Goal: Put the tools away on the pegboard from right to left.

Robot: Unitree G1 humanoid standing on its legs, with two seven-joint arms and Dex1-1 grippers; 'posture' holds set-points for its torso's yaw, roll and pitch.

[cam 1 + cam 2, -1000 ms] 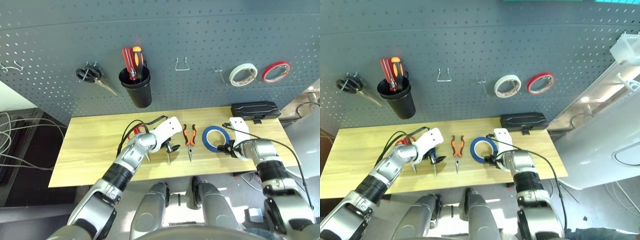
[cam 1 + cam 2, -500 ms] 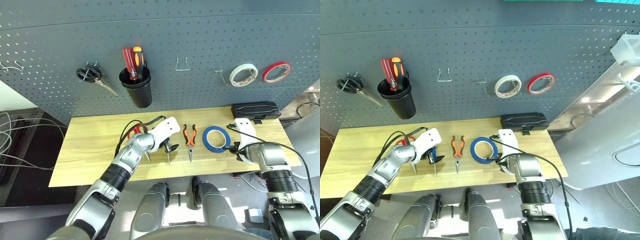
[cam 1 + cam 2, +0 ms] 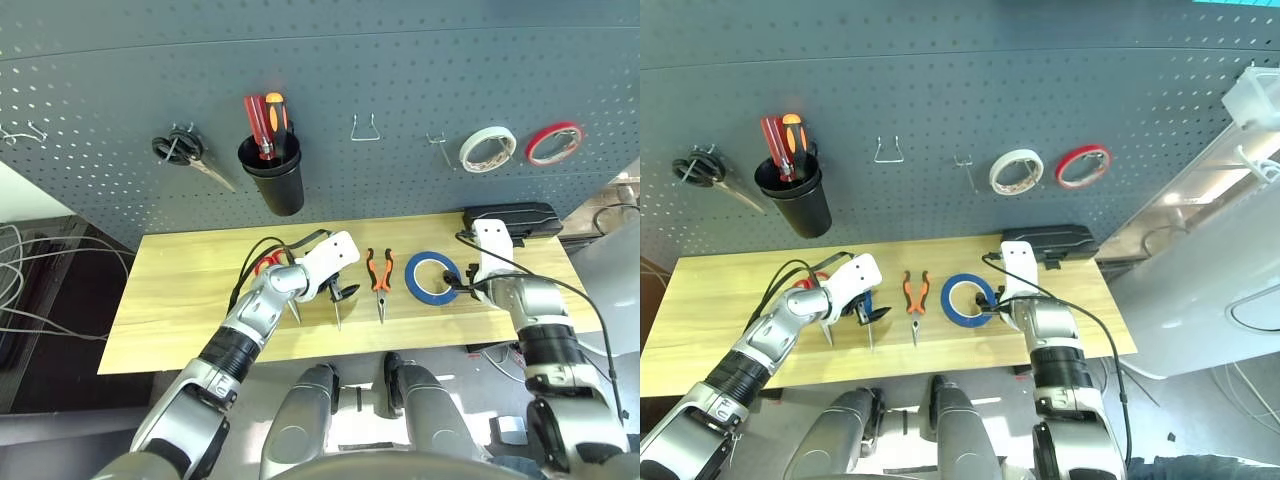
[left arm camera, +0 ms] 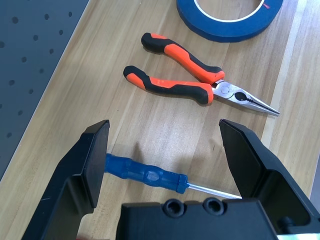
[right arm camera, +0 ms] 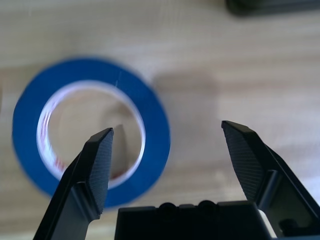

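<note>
Both pincers stood spread, the right pincer (image 5: 167,125) over the round blue tape roll (image 5: 155,125), the left pincer (image 4: 165,122) above the blue-handled screwdriver (image 4: 145,172), orange-and-black pliers (image 4: 185,75) between.

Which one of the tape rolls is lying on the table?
The blue tape roll; the white and red ones hang on the pegboard.

Left gripper (image 4: 165,125) spread wide, angled inward; right gripper (image 5: 167,127) opened wide, forearms (image 3: 262,308) reaching forward.
</note>
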